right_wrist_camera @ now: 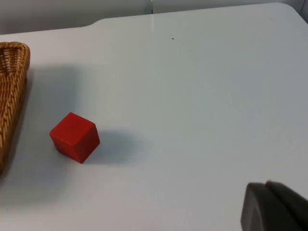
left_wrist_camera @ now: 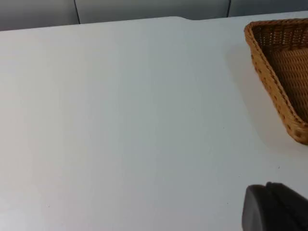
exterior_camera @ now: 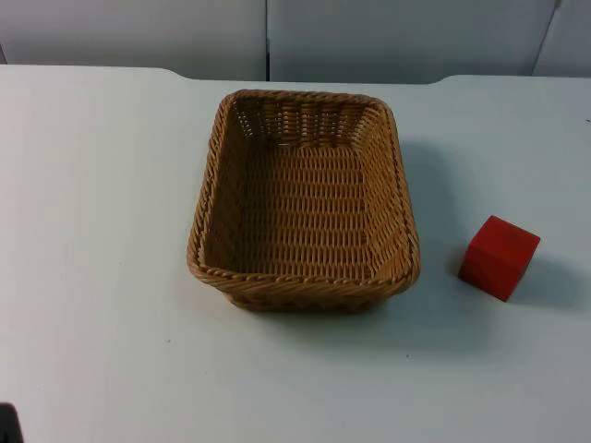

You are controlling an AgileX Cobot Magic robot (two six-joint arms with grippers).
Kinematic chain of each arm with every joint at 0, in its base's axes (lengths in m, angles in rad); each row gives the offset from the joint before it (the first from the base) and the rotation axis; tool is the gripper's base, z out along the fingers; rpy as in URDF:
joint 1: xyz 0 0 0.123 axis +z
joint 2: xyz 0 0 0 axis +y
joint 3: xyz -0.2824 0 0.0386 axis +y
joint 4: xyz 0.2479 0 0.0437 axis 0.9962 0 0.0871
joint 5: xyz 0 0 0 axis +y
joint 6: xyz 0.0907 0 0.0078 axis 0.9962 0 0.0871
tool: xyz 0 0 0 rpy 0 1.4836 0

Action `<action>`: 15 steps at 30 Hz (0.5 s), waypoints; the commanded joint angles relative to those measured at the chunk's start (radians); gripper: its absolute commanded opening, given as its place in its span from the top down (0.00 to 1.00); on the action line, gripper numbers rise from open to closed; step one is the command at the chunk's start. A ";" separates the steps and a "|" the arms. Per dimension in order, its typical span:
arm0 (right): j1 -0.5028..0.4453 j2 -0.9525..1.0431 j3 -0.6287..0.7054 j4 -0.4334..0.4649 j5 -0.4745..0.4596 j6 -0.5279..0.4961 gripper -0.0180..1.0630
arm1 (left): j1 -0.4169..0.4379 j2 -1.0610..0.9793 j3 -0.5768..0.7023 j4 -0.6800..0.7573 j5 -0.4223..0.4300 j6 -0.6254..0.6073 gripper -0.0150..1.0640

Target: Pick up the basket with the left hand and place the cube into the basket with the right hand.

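Starting point: we judge the task has not begun; the basket (exterior_camera: 305, 198) sits flat on the counter (exterior_camera: 102, 231) and nothing lies inside it.
Basket: a woven brown one, rectangular, open side up, near the middle of the counter; its rim corner also shows in the left wrist view (left_wrist_camera: 281, 72) and its edge in the right wrist view (right_wrist_camera: 10, 91).
Cube: a red cube (exterior_camera: 499, 257) rests on the counter on the right arm's side of the basket, near it but apart; the right wrist view has it too (right_wrist_camera: 75, 137), free on every side.
Left claw: we see one black fingertip of the left claw (left_wrist_camera: 274, 208) over bare counter, well apart from the basket; we cannot tell whether it is open or closed, and it grips nothing.
Right claw: one black fingertip of the right claw (right_wrist_camera: 274, 207) hangs over the counter, well apart from the cube; again we cannot tell its state, and it holds nothing.
Left to do: we reckon everything, namely lifting the basket with the left arm, taking the cube with the right, and dropping it in.
Surroundings: a grey wall (exterior_camera: 388, 37) behind the counter.
Obstacles: we see nothing between either claw and its target.
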 commanded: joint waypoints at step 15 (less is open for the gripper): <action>-0.007 -0.002 0.005 -0.007 -0.012 0.000 0.99 | 0.001 0.406 -0.176 -0.603 -0.055 0.100 0.99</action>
